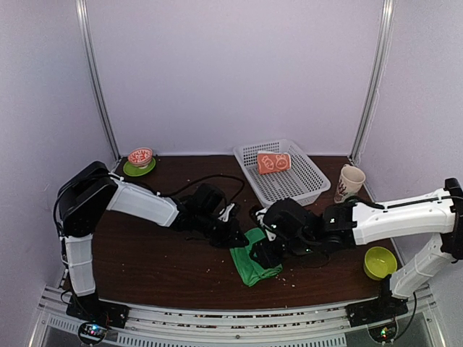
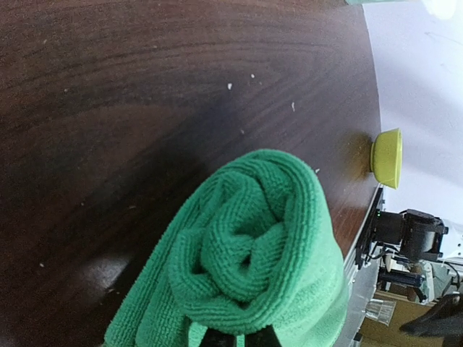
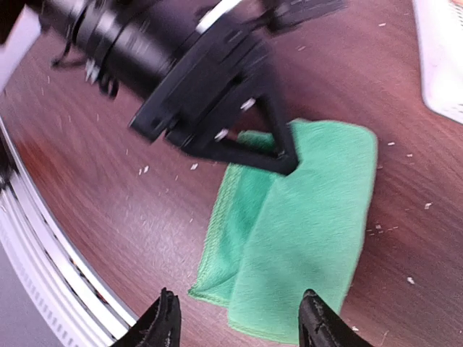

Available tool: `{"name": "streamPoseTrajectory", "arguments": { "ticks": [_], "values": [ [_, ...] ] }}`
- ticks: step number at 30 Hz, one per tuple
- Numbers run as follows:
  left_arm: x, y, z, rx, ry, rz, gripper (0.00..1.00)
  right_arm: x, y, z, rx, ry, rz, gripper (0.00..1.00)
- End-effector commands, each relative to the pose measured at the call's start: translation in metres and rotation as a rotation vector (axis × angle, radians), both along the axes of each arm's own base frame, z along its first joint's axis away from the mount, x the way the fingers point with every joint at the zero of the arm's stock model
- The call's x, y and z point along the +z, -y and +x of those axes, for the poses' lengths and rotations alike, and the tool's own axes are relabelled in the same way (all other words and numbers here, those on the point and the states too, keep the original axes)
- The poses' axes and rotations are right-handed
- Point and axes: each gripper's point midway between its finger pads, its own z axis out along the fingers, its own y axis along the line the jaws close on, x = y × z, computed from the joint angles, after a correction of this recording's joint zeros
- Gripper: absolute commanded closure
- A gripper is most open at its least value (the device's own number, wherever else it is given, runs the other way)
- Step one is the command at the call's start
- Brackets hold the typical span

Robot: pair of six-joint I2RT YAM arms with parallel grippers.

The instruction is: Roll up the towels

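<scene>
**Green roll pinched on the left, right jaws released above it**

I have the left gripper (image 3: 286, 163) clenched on the green towel (image 1: 255, 262). Its wrist view shows the spiral end of the roll pressed right against the fingertips. I judge that I'm pinching there so the coil cannot spring loose while the other arm lets go.

The right gripper (image 3: 239, 318) has its jaws apart with nothing between them. It hovers over the towel's near edge without touching the cloth, as far as I can tell.

From above, the green towel lies on the table (image 1: 159, 253), a little right of centre and towards the near side. The left gripper is on its far-left corner and the right gripper is just over its right side. The bundle looks loose and flattish rather than a tight cylinder, so I'd call this towel only part-way rolled.

The orange towel (image 1: 273, 163) is already a neat roll. It lies in the white basket (image 1: 296, 184) at the far right, well apart from both grippers. It looks finished to me, and I take the basket as the place for rolled towels.
</scene>
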Motion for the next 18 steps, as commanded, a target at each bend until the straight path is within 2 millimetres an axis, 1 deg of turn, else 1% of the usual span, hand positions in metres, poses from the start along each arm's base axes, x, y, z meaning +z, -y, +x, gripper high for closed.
{"name": "streamPoseTrajectory", "arguments": {
  "ticks": [1,3,7,10,13,18],
  "values": [
    [-0.032,-0.014,0.003,0.007,0.003,0.114,0.96,-0.002,0.024,0.019,-0.137,-0.07,0.122,0.44],
    [-0.035,-0.015,0.002,0.006,0.001,0.118,0.96,-0.01,0.031,0.025,-0.172,-0.113,0.155,0.43],
    [-0.042,-0.021,-0.002,0.007,-0.006,0.133,0.97,-0.026,0.034,0.031,-0.204,-0.16,0.189,0.43],
    [-0.046,-0.026,-0.007,0.008,-0.013,0.141,0.97,-0.033,0.028,0.031,-0.197,-0.191,0.22,0.42],
    [-0.051,-0.031,-0.012,0.006,-0.025,0.145,0.97,-0.043,0.023,0.03,-0.184,-0.213,0.21,0.42],
    [-0.051,-0.034,-0.015,0.005,-0.028,0.143,0.98,-0.06,0.017,0.027,-0.152,-0.248,0.175,0.44]
  ]
}}
